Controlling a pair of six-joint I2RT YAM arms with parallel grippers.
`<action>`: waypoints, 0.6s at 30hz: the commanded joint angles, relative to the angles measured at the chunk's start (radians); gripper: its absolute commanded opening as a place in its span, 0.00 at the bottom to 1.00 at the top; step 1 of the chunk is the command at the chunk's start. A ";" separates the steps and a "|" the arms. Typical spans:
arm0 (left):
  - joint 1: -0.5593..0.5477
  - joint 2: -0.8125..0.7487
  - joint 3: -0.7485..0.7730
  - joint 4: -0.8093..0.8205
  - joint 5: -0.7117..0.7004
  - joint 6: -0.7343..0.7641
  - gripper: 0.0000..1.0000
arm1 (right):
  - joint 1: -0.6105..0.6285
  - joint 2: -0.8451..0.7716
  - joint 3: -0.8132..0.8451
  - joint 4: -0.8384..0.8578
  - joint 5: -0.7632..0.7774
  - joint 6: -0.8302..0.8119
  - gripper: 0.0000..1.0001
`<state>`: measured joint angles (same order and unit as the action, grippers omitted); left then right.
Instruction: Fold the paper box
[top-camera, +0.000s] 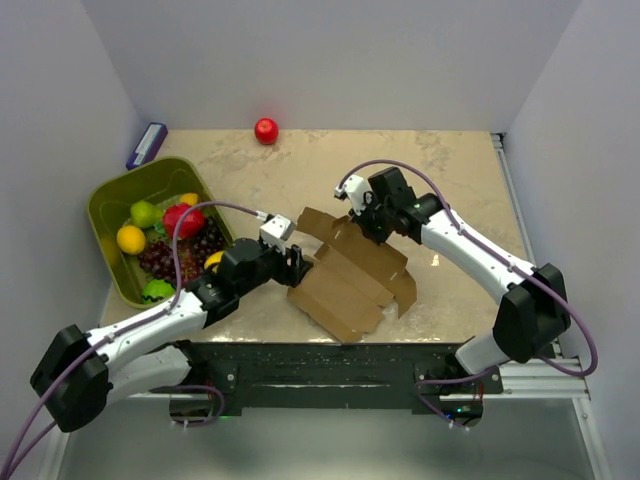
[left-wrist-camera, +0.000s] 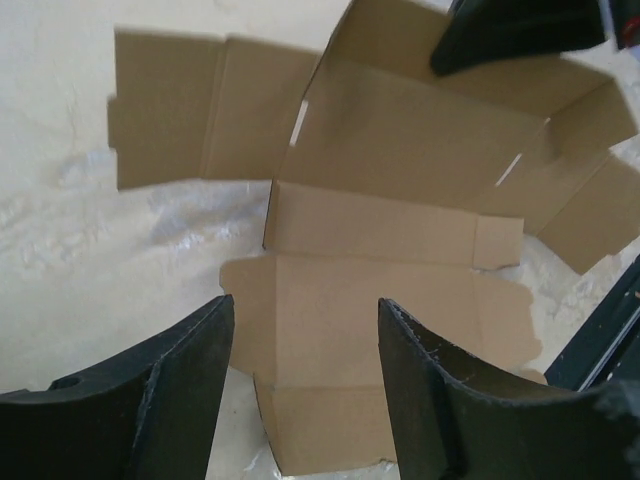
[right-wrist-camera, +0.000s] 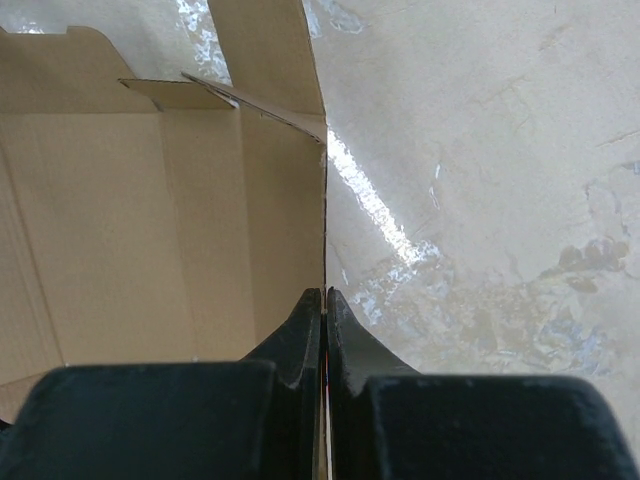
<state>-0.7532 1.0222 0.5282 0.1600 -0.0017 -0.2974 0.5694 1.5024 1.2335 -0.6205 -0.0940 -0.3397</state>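
Observation:
The paper box (top-camera: 350, 275) is a brown die-cut cardboard sheet, partly folded, lying at the table's near middle. My right gripper (top-camera: 362, 222) is shut on the edge of a raised flap at the sheet's far side; in the right wrist view (right-wrist-camera: 325, 300) the thin cardboard edge (right-wrist-camera: 323, 200) runs between the closed fingers. My left gripper (top-camera: 296, 262) is open at the sheet's left edge. In the left wrist view its fingers (left-wrist-camera: 190, 380) straddle a lower panel (left-wrist-camera: 330, 330) without touching it, and the right gripper's dark tip (left-wrist-camera: 510, 30) shows at the top.
An olive-green bin (top-camera: 112, 205) of toy fruit stands at the left. A red ball (top-camera: 266, 130) lies at the back. A blue-and-white object (top-camera: 147, 143) sits at the back left corner. White walls enclose the table on three sides.

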 joint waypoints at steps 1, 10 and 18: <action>-0.003 0.065 -0.042 0.248 0.049 -0.055 0.61 | 0.000 -0.036 0.021 -0.007 0.031 0.008 0.00; -0.003 0.179 -0.119 0.348 0.080 -0.060 0.48 | -0.002 -0.054 -0.002 0.002 0.045 0.001 0.00; -0.003 0.211 -0.206 0.386 0.043 -0.069 0.43 | -0.002 -0.057 -0.003 0.013 0.040 0.004 0.00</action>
<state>-0.7540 1.2236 0.3492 0.4595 0.0738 -0.3573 0.5694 1.4845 1.2308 -0.6209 -0.0681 -0.3401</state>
